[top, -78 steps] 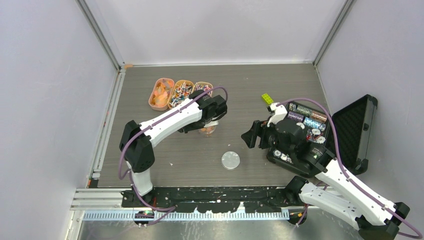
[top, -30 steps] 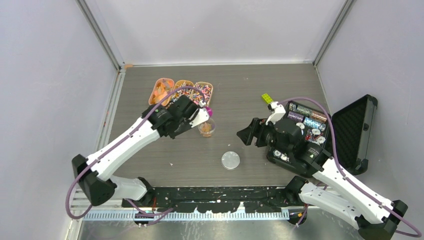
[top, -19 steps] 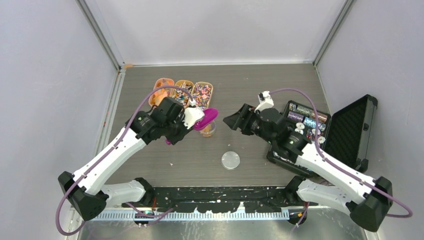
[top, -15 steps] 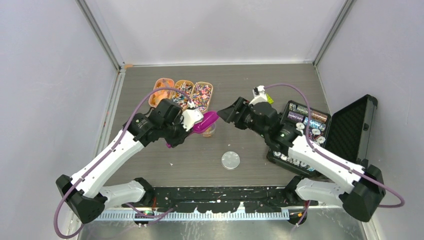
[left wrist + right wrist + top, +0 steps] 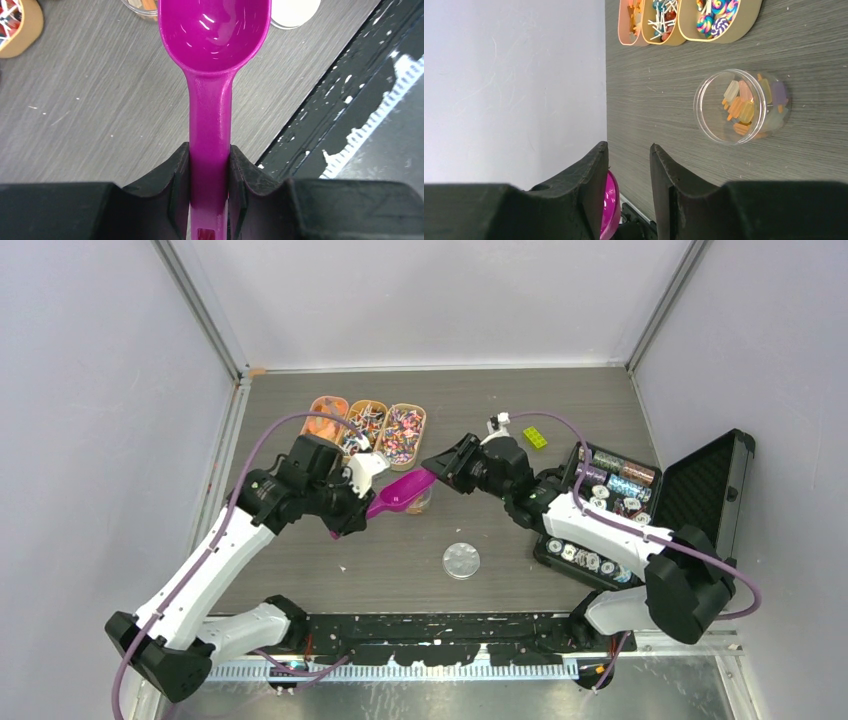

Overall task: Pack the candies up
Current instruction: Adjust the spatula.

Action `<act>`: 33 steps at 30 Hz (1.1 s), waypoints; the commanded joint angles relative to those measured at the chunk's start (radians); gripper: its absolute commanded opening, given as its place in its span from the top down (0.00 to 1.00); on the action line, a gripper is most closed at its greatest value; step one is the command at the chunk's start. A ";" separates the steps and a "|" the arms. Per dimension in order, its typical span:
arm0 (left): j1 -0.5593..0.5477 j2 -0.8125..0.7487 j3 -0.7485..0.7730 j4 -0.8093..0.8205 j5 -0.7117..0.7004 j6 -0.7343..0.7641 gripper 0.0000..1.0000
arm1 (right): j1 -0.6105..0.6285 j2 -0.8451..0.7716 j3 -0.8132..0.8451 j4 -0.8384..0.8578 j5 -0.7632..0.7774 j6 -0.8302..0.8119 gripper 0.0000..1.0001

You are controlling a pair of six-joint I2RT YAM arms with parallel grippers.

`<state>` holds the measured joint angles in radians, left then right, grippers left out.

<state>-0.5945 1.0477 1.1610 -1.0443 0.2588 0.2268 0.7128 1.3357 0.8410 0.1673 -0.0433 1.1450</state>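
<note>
My left gripper (image 5: 352, 508) is shut on the handle of a magenta scoop (image 5: 398, 492); in the left wrist view the gripper (image 5: 210, 150) holds the scoop (image 5: 215, 30) with its bowl empty. The scoop bowl hangs over a clear cup (image 5: 424, 504). The cup (image 5: 741, 106) holds several orange and pale candies (image 5: 738, 105). My right gripper (image 5: 437, 460) is open and empty, right beside the scoop's tip; in its wrist view (image 5: 628, 147) the scoop (image 5: 610, 210) shows behind the left finger. Three oval trays (image 5: 323, 418) of candies sit behind.
A round clear lid (image 5: 461, 560) lies near the front, also in the left wrist view (image 5: 295, 7). An open black case (image 5: 610, 525) of poker chips stands at the right. A yellow-green brick (image 5: 533, 437) lies behind it. The trays (image 5: 719, 20) line the far side.
My left arm has drawn back and risen slightly, and the scoop now points right over the cup. My right arm has reached left from the case to the scoop's tip.
</note>
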 commanded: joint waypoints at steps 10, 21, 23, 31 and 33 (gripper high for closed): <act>0.129 -0.024 0.055 0.197 0.102 -0.130 1.00 | -0.002 0.054 -0.080 0.105 -0.057 0.023 0.61; 0.133 -0.029 0.065 0.238 0.047 -0.159 1.00 | -0.001 0.071 -0.110 0.133 -0.071 0.034 0.62; 0.134 -0.031 0.071 0.232 0.011 -0.162 1.00 | -0.002 0.065 -0.110 0.132 -0.070 0.031 0.62; 0.160 -0.033 0.106 0.171 -0.137 -0.165 1.00 | -0.002 -0.014 -0.107 0.077 -0.039 -0.023 0.56; 0.173 -0.011 0.125 0.134 -0.177 -0.160 1.00 | -0.002 -0.060 -0.103 0.031 -0.018 -0.064 0.48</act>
<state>-0.4446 1.0336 1.2171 -0.9169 0.1898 0.0765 0.7059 1.3766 0.7345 0.2333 -0.0959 1.1526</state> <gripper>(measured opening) 0.293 0.469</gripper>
